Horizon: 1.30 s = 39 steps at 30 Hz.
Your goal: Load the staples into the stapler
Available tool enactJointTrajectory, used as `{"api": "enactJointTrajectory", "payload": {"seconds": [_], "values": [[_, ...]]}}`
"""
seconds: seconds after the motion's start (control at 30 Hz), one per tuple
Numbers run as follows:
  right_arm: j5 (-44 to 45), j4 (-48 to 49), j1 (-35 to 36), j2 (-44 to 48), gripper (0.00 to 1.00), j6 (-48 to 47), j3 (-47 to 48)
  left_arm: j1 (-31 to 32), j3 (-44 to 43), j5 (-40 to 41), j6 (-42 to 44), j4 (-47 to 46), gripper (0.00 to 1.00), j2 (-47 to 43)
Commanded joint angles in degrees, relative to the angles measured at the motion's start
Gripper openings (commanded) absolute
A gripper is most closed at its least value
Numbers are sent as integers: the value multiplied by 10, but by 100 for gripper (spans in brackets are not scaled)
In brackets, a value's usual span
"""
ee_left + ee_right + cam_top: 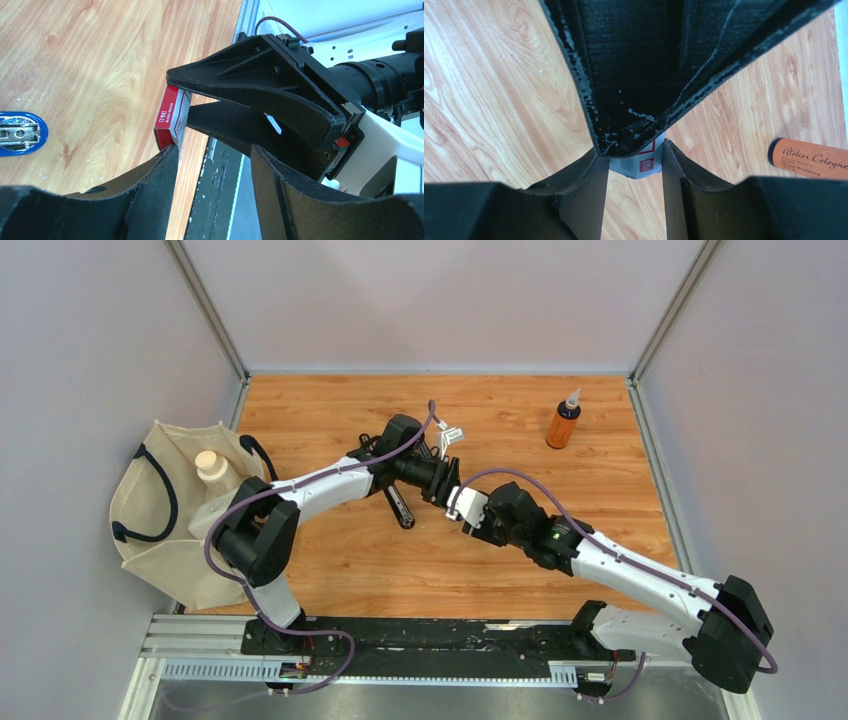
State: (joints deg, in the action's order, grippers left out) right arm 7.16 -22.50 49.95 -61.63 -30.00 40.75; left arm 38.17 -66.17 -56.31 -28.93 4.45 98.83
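My right jaws pinch the staples box [643,164], mostly hidden by black fingers [634,75]; my left jaws stand open by it; the blue stapler [22,134] is cut off.

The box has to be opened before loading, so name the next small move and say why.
Probably shift the left gripper sideways until its fingers straddle the free end of the staple box. The right gripper clamps the box, but the left fingers stand apart with the box at only one fingertip, so closing now would likely miss it.
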Motion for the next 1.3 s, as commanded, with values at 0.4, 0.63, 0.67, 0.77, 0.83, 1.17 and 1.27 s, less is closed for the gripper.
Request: {"api": "enactJointTrajectory", "payload": {"seconds": [0.4,0.63,0.67,0.77,0.83,1.17,1.27], "values": [[11,150,17,17,44,11,16,15,-24,-27,-8,-2,70,14],[16,153,22,13,43,20,25,15,-26,-25,-3,3,73,14],[18,154,24,11,43,20,27,15,-26,-24,-3,4,73,16],[22,154,31,1,43,21,31,18,-25,-24,-5,0,73,22],[29,157,37,-2,43,21,34,21,-26,-25,-5,0,73,25],[51,175,50,2,44,24,36,32,-33,-24,-2,6,71,47],[51,175,51,1,44,24,36,37,-39,-25,1,11,70,52]]}}
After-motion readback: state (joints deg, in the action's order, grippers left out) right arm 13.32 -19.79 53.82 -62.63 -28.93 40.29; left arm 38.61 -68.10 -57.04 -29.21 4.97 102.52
